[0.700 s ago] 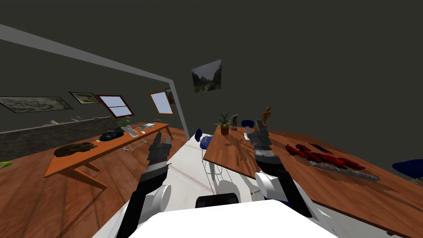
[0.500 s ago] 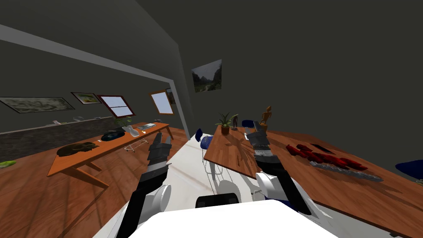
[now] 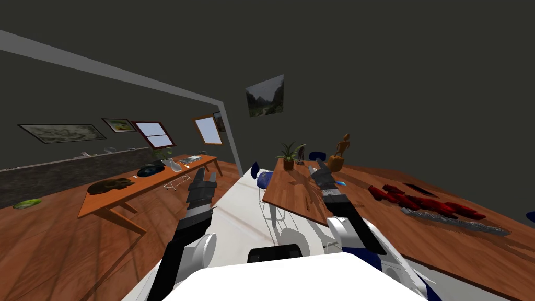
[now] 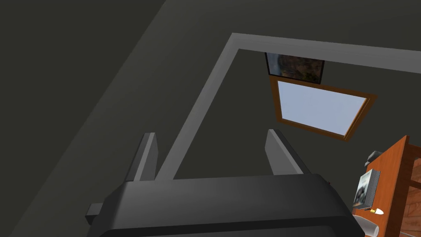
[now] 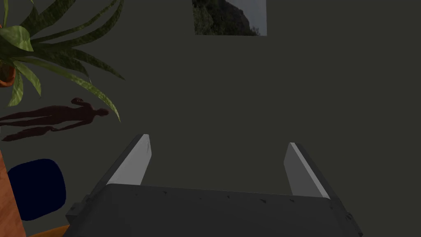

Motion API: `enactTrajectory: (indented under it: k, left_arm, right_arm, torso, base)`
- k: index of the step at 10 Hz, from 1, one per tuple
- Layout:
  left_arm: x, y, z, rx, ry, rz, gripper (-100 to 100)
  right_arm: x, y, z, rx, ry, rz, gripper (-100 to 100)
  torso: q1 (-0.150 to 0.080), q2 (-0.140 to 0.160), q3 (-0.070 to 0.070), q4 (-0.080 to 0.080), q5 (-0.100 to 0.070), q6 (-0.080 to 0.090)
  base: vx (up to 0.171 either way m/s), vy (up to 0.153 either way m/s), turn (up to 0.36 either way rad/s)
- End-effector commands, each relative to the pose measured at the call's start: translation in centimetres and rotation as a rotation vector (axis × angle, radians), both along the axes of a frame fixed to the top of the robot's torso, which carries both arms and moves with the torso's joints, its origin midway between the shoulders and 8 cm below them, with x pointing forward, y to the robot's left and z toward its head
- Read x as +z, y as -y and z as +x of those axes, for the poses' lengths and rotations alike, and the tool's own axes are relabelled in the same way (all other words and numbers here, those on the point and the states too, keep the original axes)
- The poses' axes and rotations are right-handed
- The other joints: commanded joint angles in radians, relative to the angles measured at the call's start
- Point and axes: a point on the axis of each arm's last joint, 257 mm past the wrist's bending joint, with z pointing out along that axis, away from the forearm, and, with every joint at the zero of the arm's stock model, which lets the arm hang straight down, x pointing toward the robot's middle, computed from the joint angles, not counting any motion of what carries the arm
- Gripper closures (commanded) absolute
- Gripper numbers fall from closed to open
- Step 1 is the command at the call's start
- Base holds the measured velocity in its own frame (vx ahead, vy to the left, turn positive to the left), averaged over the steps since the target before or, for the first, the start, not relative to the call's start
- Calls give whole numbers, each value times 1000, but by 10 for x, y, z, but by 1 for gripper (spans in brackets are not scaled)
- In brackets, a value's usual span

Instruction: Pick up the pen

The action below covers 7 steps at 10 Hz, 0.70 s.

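Reddish-brown wooden table (image 3: pixel 292 194) at the robot's right carries a tiny blue sliver (image 3: pixel 339 183), likely the pen though too small to confirm. It lies just beside the right gripper (image 5: pixel 218 145), whose fingers stand apart, ready to reach. The left gripper (image 4: pixel 211 135), also spread, hangs idle, clear of the table.

desk (image 3: pixel 298 193): reddish-brown wood grain | plant (image 3: pixel 289 151) at desk's far end: streaky green leaves, orange pot (image 3: pixel 288 164) | pile (image 3: pixel 413 201) on desk: pretty deep red | chair (image 3: pixel 263 180) beside desk: dark blue | right gripper (image 5: pixel 217 142): pale grey plus dark
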Motion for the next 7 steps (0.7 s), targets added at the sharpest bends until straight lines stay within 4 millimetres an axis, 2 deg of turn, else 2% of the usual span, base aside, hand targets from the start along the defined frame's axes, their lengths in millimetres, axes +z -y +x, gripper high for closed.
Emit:
enactTrajectory:
  k: [1, 3, 4, 6, 7]
  left_arm:
    - [0, 0, 0, 0, 0, 0, 0]
    - [0, 0, 0, 0, 0, 0, 0]
    - [0, 0, 0, 0, 0, 0, 0]
    - [0, 0, 0, 0, 0, 0, 0]
    - [0, 0, 0, 0, 0, 0, 0]
  right_arm:
    - [-12, 7, 8, -2, -39, 14, -100]
    - [-42, 30, 25, -13, -131, 58, -100]
    - [-49, 32, 27, -17, -145, 60, -100]
    - [-84, 62, 41, -42, -242, 122, -100]
    - [-89, 64, 42, -47, -257, 125, -100]
  torso:
    - [0, 0, 0, 0, 0, 0]
    - [-2, 0, 0, 0, 0, 0]
    - [-1, 0, 0, 0, 0, 0]
    - [-2, 1, 0, 0, 0, 0]
    - [0, 0, 0, 0, 0, 0]
  base:
    - [8, 76, 15]
    - [6, 91, 46]
    - [4, 80, 18]
    - [4, 105, 61]
    - [14, 85, 15]
